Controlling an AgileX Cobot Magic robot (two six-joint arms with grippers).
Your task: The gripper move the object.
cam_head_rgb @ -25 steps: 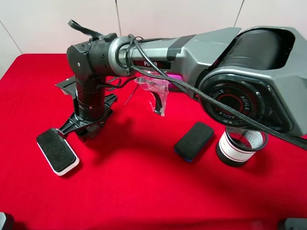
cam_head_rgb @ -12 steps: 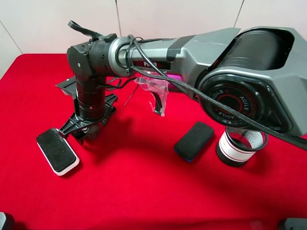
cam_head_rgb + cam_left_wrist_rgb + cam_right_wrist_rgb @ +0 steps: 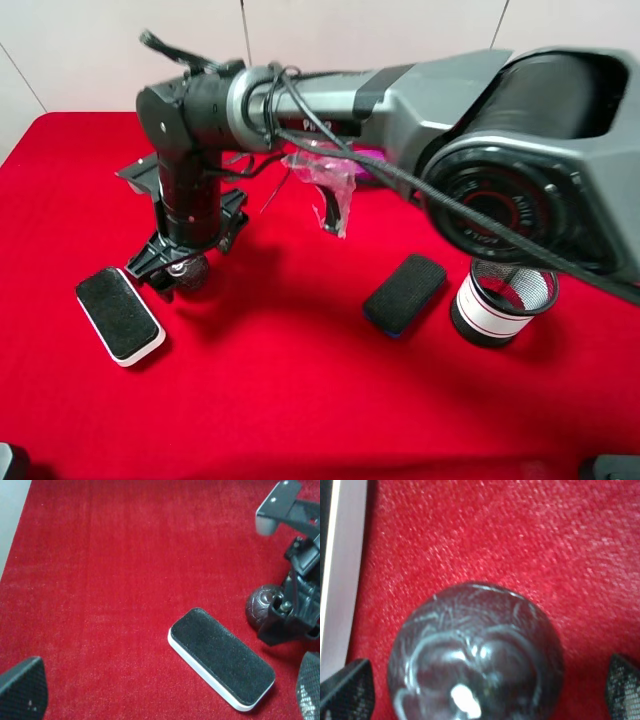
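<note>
Red cloth surface (image 3: 300, 400). Dark ball (image 3: 194, 271) w/ white markings sits on it, left-centre of the high view, just beside a white-edged black eraser (image 3: 119, 314). Right end effector (image 3: 183, 262) is down around the ball, pads (image 3: 345, 690) spread either side w/ small gaps, not gripping. Left end effector (image 3: 165, 690) is spread wide, holding nothing.

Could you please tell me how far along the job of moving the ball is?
Done: the right hand has set down the ball, beside the white-edged eraser. In hand: the release; its pads stand either side of the ball, not touching. Left: opening fully and lifting away from the ball, which lies on the red cloth.
</note>
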